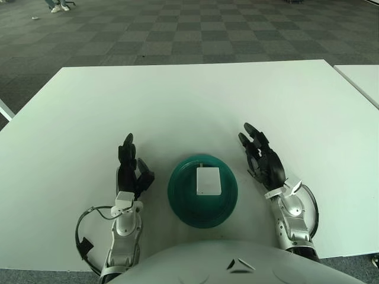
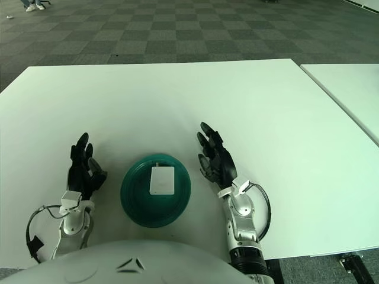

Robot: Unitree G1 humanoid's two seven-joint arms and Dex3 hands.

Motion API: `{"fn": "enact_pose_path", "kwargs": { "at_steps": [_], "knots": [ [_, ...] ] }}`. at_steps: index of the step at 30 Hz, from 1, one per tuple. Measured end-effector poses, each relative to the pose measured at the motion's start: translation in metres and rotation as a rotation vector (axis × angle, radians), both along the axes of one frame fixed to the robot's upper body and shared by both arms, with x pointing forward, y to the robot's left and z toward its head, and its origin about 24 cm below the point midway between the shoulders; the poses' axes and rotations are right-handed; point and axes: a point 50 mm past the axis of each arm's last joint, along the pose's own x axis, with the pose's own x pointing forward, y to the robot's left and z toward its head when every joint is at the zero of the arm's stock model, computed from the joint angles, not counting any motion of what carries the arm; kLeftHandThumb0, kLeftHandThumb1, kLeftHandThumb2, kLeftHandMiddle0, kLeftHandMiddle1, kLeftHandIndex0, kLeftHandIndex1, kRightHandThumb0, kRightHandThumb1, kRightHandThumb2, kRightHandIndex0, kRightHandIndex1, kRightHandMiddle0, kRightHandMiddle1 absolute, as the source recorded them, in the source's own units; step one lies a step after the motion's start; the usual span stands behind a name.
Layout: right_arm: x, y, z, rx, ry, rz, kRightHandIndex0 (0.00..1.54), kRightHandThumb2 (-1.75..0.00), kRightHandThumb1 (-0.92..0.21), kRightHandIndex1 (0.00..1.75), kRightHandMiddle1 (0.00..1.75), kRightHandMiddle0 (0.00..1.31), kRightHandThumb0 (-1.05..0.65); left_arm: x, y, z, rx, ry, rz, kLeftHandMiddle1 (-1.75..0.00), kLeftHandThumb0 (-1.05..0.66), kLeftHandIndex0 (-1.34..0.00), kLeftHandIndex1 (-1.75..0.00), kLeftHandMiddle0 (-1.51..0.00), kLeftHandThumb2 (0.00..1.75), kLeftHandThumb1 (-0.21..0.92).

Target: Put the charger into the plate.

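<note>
So the white charger [image 1: 208, 180] is already sitting in the green plate [image 1: 179, 204], lying flat, a bit toward the far-right part of the dish. It's a plain rectangular block, and nothing is touching it. The plate itself is on the white table [image 1: 189, 100], close to the near edge and roughly centered in front of the robot.

Both hands are flanking the plate and neither holds anything. The left hand [image 1: 130, 168] is just to the left of the plate, palm turned inward toward it, with one finger pointing straight toward the far side of the table and the others a little bent and loosely apart. The silver forearm runs back toward the near edge, with a black cable looping off its left side near the wrist.

The right hand [image 1: 262, 160] is just to the right of the plate, angled so the fingers point far and slightly left. Its fingers are fanned out and relaxed, gripping nothing, with the palm facing the plate. The wrist and forearm drop back toward the near-right, with a cable loop curling around the right side of the forearm.

I honestly can't tell whether the left hand is touching the tabletop or just floating above it, but the right hand is floating. Both hands have a clear gap between them and the plate rim.

A second white table [image 1: 362, 80] pokes in at the far right, and the floor beyond is a dark checkered carpet [image 1: 177, 29].
</note>
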Motion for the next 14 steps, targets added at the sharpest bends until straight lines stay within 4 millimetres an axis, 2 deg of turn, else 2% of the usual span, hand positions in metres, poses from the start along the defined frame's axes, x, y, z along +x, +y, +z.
{"fn": "enact_pose_path", "kwargs": {
  "at_steps": [8, 14],
  "knots": [
    [0.0026, 0.0017, 0.0006, -0.007, 0.000, -0.025, 0.12, -0.58, -0.92, 0.01, 0.49, 0.00, -0.90, -0.0002, -0.0013, 0.0003, -0.018, -0.021, -0.041, -0.04, -0.92, 0.00, -0.67, -0.28, 1.10, 0.92],
    [0.0041, 0.0024, 0.0002, -0.019, 0.001, -0.032, 0.12, -0.58, -0.92, 0.01, 0.52, 0.00, -0.92, -0.0004, -0.0024, 0.0006, -0.060, -0.055, -0.086, -0.05, -0.92, 0.00, -0.81, -0.31, 1.10, 0.92]
  ]
}}
